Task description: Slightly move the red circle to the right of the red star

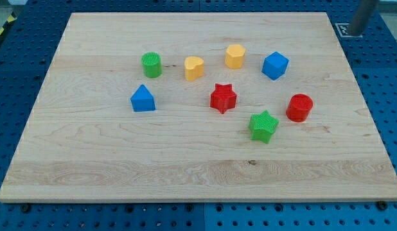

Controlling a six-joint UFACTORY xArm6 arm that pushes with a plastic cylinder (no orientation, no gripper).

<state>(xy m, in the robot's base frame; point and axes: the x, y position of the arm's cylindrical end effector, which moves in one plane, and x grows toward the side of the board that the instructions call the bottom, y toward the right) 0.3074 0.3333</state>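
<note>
The red circle point(300, 108) stands on the wooden board point(89, 160) at the view's right of centre. The red star point(223, 98) sits near the board's middle, to the left of the red circle and slightly higher in the view. The green star point(263, 126) lies between them, a little lower. A grey rod reaches in at the view's top right corner. My tip point(356, 33) is just off the board's top right corner, far above and to the right of the red circle, touching no block.
A green circle point(151, 65), a yellow heart point(194, 68), a yellow hexagon point(234, 56) and a blue cube point(275, 65) form a row above the red star. A blue triangular block point(142, 99) sits at the left. A blue pegboard point(385, 77) surrounds the board.
</note>
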